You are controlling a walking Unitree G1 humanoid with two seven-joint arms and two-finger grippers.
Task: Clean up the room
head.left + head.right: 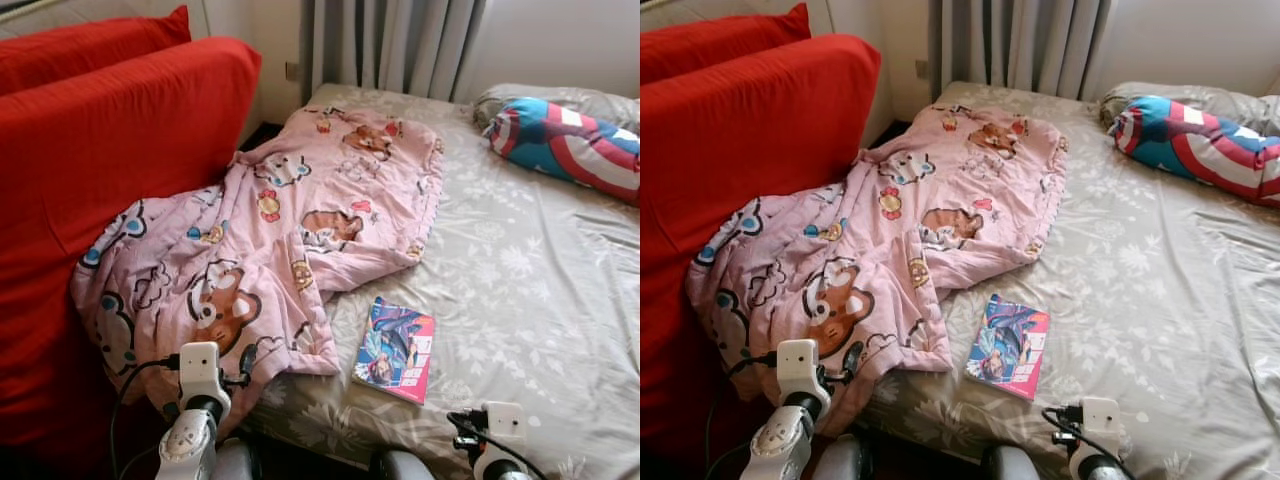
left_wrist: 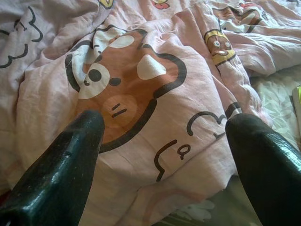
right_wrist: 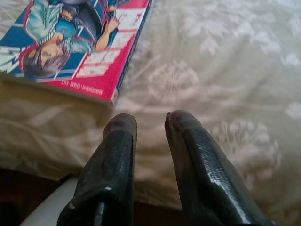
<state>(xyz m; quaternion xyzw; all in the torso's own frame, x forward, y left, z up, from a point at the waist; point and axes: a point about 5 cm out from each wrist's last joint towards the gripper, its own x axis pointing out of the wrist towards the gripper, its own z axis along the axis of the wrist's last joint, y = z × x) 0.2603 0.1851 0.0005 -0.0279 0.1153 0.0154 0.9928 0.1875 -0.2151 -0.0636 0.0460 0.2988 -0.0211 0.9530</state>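
- Left gripper [image 2: 162,129]: spread wide, black fingers [image 2: 61,165] far apart, nothing between them; hovering just over the rumpled near corner of the pink quilt, above a brown bear face print, contact not discernible.
- Right gripper [image 3: 150,120]: fingers nearly together, only a thin slit between the tips, holding nothing; poised at the near bed edge, just beside the comic book's corner, apart from it.
- Bed [image 1: 540,290]: grey-beige sheet with pale floral pattern, wrinkled, running from the near edge back to the curtain [image 1: 395,45].
- Red sofa [image 1: 100,160]: on the left, pressed against the bed, tall backrest cushions.
- Pink quilt [image 1: 290,220]: cartoon bears and animals printed all over, crumpled, lying diagonally across the bed's left part, one side draped against the red sofa, near corner hanging over the bed edge.
- Bolster pillow [image 1: 565,145]: red, white and blue rings with a star, lying at the far right of the bed, well apart from the quilt.
- Comic book [image 1: 395,350]: closed, face up, red-and-blue cover with a drawn figure, flat on the sheet near the front edge, just beside the quilt's lower hem.
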